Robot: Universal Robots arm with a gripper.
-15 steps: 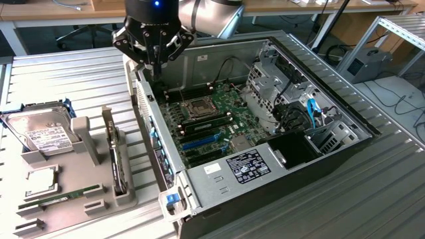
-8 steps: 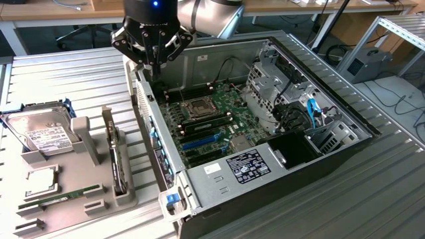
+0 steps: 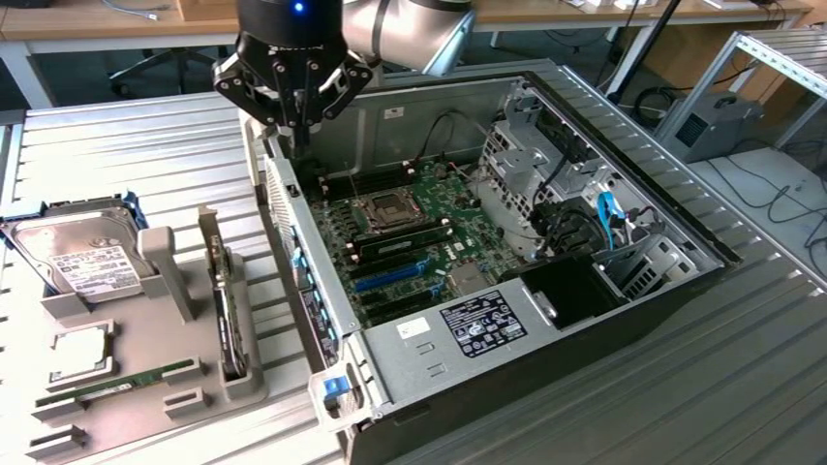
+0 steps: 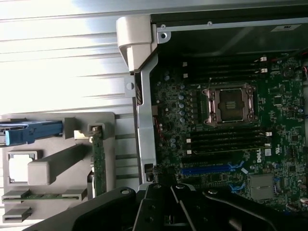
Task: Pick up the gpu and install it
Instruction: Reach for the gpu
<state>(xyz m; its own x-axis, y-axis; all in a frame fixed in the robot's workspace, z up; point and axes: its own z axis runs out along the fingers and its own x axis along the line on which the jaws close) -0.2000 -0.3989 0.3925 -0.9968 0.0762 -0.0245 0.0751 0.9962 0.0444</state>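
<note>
The gpu (image 3: 230, 315) stands on its long edge in a slot of the grey holder (image 3: 155, 412), to the exterior view's left of the open computer case (image 3: 427, 334). In the wrist view the gpu (image 4: 98, 161) shows as a thin card with a green edge. My gripper (image 3: 300, 131) hangs above the case's back corner, well away from the gpu, with its fingers shut and nothing between them. The wrist view shows the gripper's (image 4: 166, 216) dark linkage over the case wall. The motherboard's blue slot (image 3: 394, 274) lies bare inside the case.
The holder also carries a silver hard drive (image 3: 84, 257), a processor chip (image 3: 80, 354) and a slim green memory stick (image 3: 116, 383). Cables and drive cages (image 3: 568, 203) crowd the case's right side. Ribbed metal table (image 3: 130, 155) surrounds everything.
</note>
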